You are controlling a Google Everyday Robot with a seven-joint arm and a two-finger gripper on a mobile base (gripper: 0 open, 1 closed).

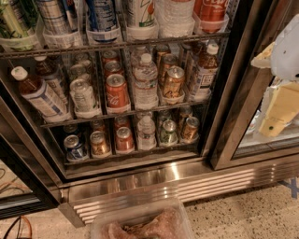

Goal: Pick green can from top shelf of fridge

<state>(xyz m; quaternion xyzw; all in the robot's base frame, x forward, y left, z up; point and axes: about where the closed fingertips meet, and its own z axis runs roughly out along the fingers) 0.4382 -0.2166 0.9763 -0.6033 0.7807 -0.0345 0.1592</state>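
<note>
The fridge fills the view, its left section showing wire racks. The top shelf runs along the top edge, with clear plastic cup holders holding tall cans and bottles. The green can, green with pale patterning, stands in the far-left holder; its top is cut off by the frame edge. My gripper, white and pale yellow, hangs at the right edge in front of the right-hand glass door, far right of and lower than the green can. It holds nothing that I can see.
Blue-and-white tall cans and a red can share the top shelf. Lower racks hold red and bronze soda cans, tea bottles and water bottles. A black door frame divides the sections. A clear plastic tub sits at the bottom.
</note>
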